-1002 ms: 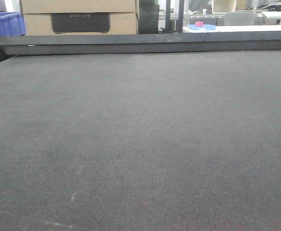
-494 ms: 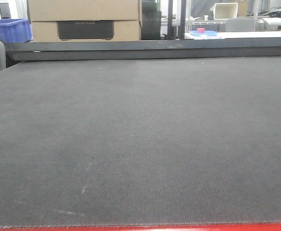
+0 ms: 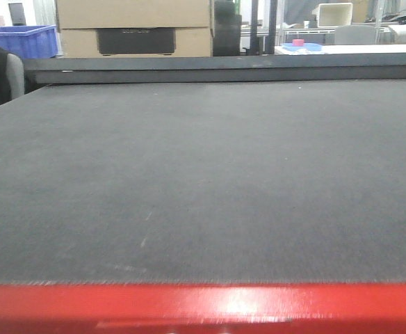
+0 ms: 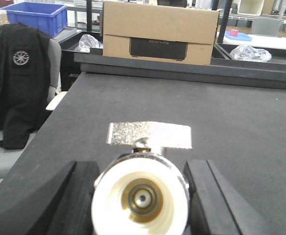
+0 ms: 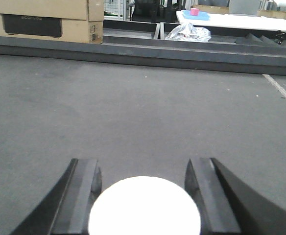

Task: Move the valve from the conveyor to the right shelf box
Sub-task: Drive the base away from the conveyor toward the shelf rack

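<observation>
One silver metal valve [image 4: 140, 196], with a cream round mouth and a flat speckled handle, sits between the two black jaws of the left gripper [image 4: 142, 165]. The jaws close against its sides, above the dark grey woven conveyor [image 4: 241, 122]. The two jaws of the right gripper [image 5: 142, 164] flank one glaring white disc [image 5: 145, 205]; what it is, and whether it is gripped, I cannot tell. Ahead of the left jaws, past the conveyor's far edge, stand one brown cardboard box [image 4: 160, 29] and two crumpled clear plastic bags [image 4: 89, 43]. Left of those are one blue plastic crate [image 4: 33, 14] and one black jacket [image 4: 18, 83] draped on a chair. One glossy red strip [image 3: 203, 306] edges the conveyor.
</observation>
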